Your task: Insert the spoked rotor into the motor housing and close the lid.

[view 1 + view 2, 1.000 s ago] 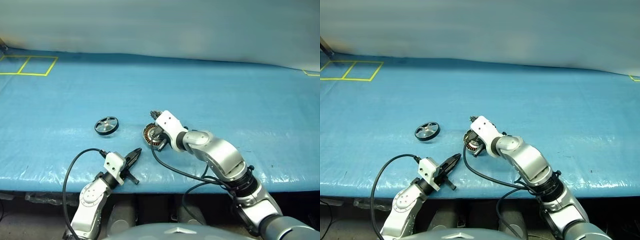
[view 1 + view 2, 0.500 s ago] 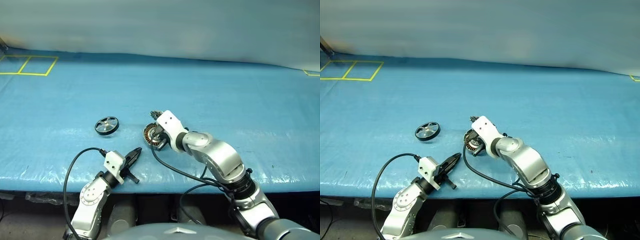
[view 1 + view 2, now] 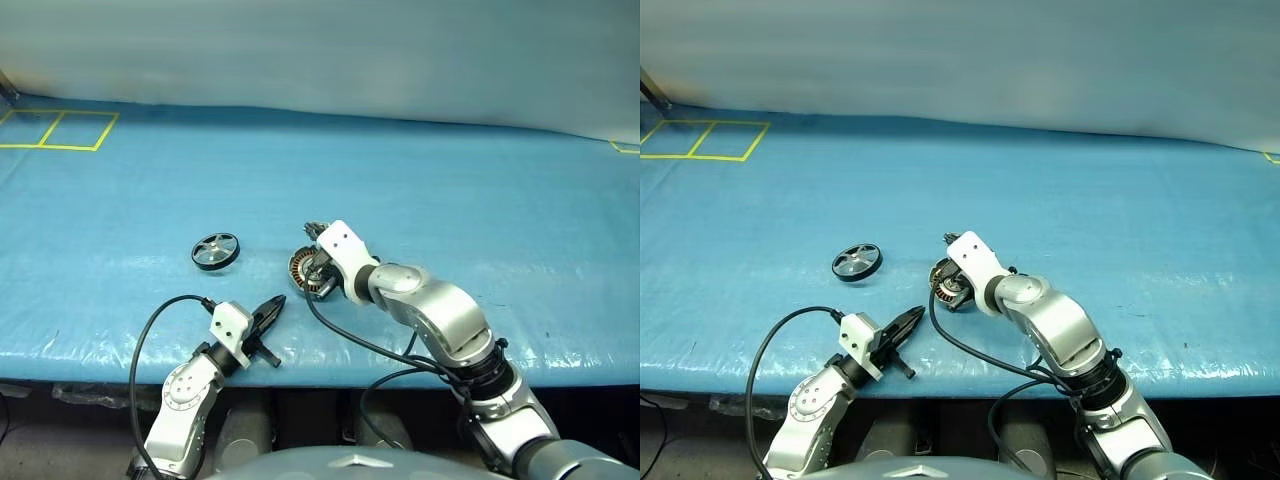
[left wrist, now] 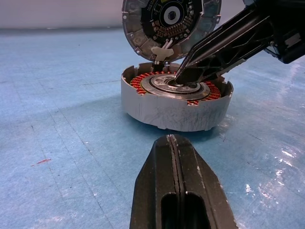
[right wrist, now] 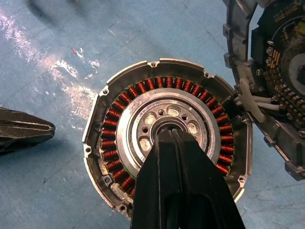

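Rotor insertion has not started: the spoked rotor (image 3: 214, 251) lies flat on the blue table (image 3: 480, 190) left of centre in the head views, well apart from the motor housing (image 4: 175, 101), which sits near the middle of the frame. The housing stands open — its lid (image 4: 170, 24) is tipped up on the hinge at the far side, showing its inner face, so the ring of copper windings and the silver hub are exposed and ready to receive the wheel.

The right end effector (image 4: 183, 76) is pinched fully shut and holds nothing; its tip comes down at a slant onto the centre hub, touching or just above it. My guess is that it is pinning the housing in place or probing the bore, since the cup is loose on the table.

The left end effector (image 3: 269, 311) is likewise closed and empty, low near the table's front edge in the lower left, pointed toward the housing — the nearer of the two to the rotor, so probably the one to fetch it.
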`<act>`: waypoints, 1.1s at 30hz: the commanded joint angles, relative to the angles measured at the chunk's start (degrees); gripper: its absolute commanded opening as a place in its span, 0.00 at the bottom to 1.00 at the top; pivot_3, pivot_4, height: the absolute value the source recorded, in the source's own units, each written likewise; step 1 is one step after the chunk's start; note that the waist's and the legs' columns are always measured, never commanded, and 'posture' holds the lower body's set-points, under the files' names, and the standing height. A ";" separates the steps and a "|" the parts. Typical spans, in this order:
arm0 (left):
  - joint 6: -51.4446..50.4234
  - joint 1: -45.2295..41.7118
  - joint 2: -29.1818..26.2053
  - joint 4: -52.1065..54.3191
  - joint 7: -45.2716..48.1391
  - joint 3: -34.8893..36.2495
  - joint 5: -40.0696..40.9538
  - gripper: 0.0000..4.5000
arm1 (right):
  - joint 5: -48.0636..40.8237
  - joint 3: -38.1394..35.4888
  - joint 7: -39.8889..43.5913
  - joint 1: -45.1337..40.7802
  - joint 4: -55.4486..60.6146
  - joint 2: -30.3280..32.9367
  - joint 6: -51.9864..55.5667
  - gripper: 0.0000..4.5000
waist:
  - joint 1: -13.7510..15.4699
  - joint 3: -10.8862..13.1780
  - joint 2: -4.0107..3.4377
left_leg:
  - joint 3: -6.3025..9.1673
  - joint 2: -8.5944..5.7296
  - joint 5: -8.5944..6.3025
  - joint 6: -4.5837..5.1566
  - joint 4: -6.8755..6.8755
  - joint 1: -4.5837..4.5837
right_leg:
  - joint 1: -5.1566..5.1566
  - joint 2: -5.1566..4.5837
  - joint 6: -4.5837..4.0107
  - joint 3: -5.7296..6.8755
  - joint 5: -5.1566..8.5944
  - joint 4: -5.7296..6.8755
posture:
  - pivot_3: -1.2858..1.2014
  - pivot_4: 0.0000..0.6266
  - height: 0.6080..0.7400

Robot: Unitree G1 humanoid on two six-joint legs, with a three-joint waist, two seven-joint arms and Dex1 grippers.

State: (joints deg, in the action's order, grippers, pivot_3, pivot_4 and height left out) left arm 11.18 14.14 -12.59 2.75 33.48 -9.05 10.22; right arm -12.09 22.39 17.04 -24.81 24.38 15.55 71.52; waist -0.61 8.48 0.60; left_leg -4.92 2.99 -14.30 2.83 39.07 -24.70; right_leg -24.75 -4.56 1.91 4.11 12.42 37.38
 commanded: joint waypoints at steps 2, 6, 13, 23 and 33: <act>-0.59 0.16 0.37 1.99 0.06 -1.04 0.50 0.00 | 0.20 -1.27 -0.72 2.06 -1.61 0.24 1.28 0.01 | 0.00 -0.14 -0.23 | 0.07 0.01 -0.02 0.03 -0.06 0.00 | 0.12 -0.02 0.08 0.10 -0.05 -0.27 | 0.52 0.24 1.00; -0.80 0.18 0.45 2.10 0.16 -1.46 0.57 0.00 | 0.20 -1.11 -1.00 3.30 -2.02 -0.42 1.23 0.01 | 0.00 -0.22 -0.32 | 0.05 -0.01 -0.11 0.17 -0.08 -0.01 | 0.21 -0.02 0.11 0.12 -0.09 -0.47 | 0.52 0.24 1.00; -0.87 -0.03 0.48 2.15 0.13 -1.43 0.56 0.00 | -0.09 -1.23 -1.35 5.59 -2.69 -1.34 1.97 0.01 | -0.01 -0.30 -0.37 | 0.06 -0.01 -0.16 0.16 -0.09 0.00 | 0.23 -0.08 0.13 0.13 -0.07 -0.51 | 0.52 0.24 1.00; -1.18 0.39 0.58 2.43 -0.08 -1.70 0.47 0.00 | -0.42 -1.59 -0.88 8.22 -1.62 -1.60 -1.31 0.01 | 0.01 -0.71 -0.54 | 0.08 -0.02 -0.21 0.14 -0.10 0.01 | 0.25 -0.21 0.14 0.15 -0.06 -0.58 | 0.52 0.24 1.00; -1.31 0.01 1.06 2.24 -0.21 -2.19 0.40 0.00 | -1.82 -1.20 1.93 5.04 0.95 -1.52 -6.13 0.01 | -0.07 -0.62 -0.69 | 0.07 -0.01 -0.24 0.13 -0.19 -0.04 | 0.17 -0.04 0.13 0.15 -0.04 -0.60 | 0.52 0.24 1.00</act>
State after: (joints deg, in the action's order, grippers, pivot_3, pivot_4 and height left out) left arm 10.07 14.23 -11.82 2.90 33.35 -10.62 10.23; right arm -13.64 20.66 18.66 -19.41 25.42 14.24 65.99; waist -0.68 7.86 -0.09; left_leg -4.86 2.97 -14.54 2.95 38.87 -24.75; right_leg -24.59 -4.58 2.04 4.26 12.39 36.78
